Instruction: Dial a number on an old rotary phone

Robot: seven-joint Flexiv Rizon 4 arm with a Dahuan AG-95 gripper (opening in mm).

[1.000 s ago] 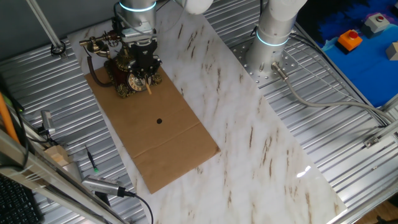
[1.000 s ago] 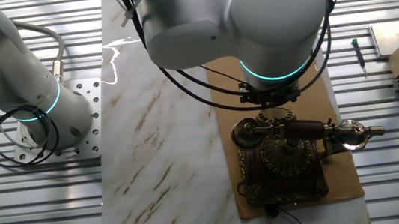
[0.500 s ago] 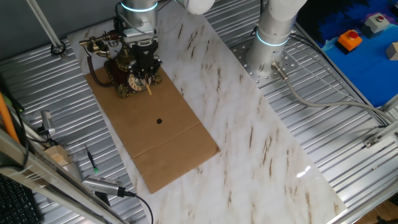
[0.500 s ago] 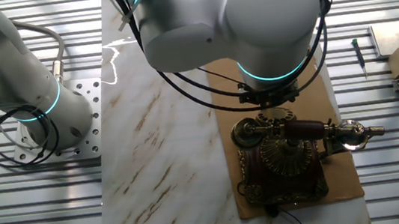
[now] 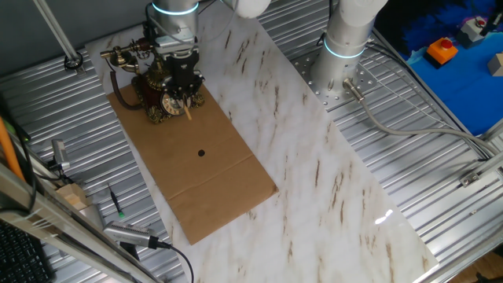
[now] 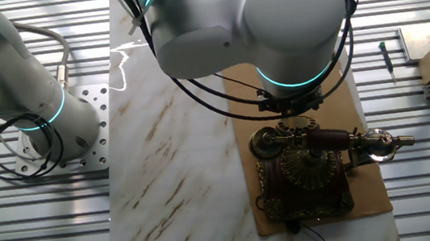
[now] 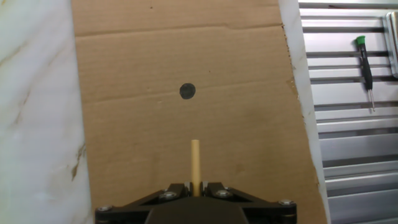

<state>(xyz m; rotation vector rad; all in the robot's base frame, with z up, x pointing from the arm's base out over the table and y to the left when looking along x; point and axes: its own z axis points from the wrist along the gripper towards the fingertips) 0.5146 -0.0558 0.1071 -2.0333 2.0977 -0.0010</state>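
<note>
Under the hand (image 7: 196,188), clenched on a thin wooden stick (image 7: 195,163), I see the old rotary phone (image 5: 161,93) on brown cardboard (image 5: 206,177); stick tip sits at the dial (image 5: 170,103). Ahead of the hand: a black dot (image 7: 187,91).

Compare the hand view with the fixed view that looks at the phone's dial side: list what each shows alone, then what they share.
Both views show the green-handled screwdriver on the metal slats, the hand view more clearly.

Only the fixed view shows the old rotary phone, its pale dial, and the orange button on the blue surface.

Both show the gripper shut on the wooden stick, the cardboard sheet with its black dot, and the marble tabletop.
</note>
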